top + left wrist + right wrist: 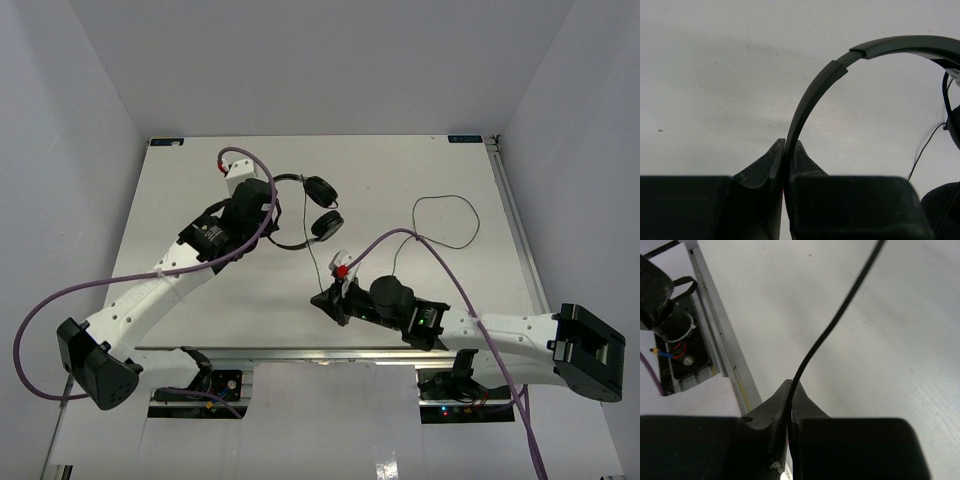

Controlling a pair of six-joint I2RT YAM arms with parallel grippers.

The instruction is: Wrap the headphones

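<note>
Left gripper (786,146): squeezed tight on the thin headband (812,95) of the headphones (326,225)
Right gripper (791,386): pinched tight on the thin black cord (832,325), near the front edge of the table (420,160)
Headphones: just left of the middle of the white table, right by the left arm
Earcups (320,188): two round black pads, close together, on the side facing the middle of the table
Cord: runs from the headphones toward the front, and a loose loop of it lies on the right side

No writing is legible; the blue corner tags (166,142) are too small.
</note>
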